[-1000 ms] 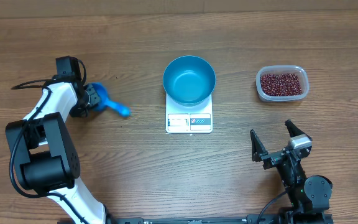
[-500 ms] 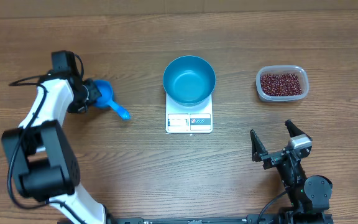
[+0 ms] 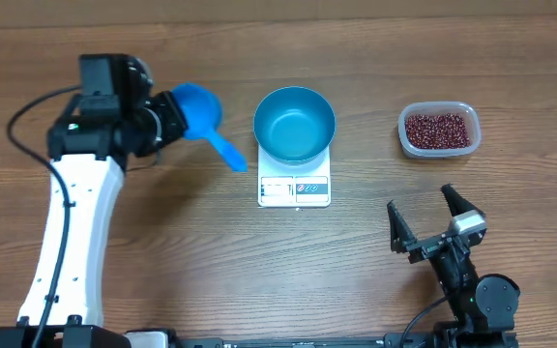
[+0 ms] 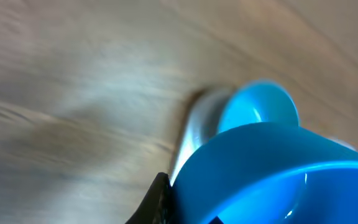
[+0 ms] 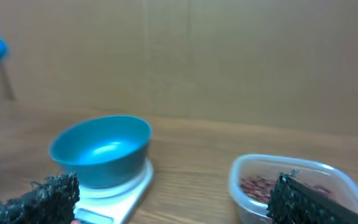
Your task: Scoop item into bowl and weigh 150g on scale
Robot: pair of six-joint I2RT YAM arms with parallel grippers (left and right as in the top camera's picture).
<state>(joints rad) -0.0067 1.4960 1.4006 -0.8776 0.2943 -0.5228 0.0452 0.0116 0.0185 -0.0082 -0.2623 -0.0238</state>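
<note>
Nearest, at five o'clock from the bowl (image 3: 294, 124), the right gripper (image 3: 422, 203) idles, fingers wide apart. The bowl sits empty on the scale (image 3: 294, 190) for weighing. At nine o'clock the left gripper (image 3: 167, 121) clamps the scoop (image 3: 199, 108), and the beans (image 3: 439, 130) wait in the tub (image 3: 406, 145) at three.

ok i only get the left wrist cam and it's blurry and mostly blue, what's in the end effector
observer: the left end effector is shut on a blue scoop, with the handle pointing toward the bowl.
operator: is the bowl on the scale already
observer: yes, the bowl is empty and sits on the white scale.
operator: and the beans
observer: the beans are all in a clear tub to the right of the scale, on the far side of the bowl from the scoop.
</note>
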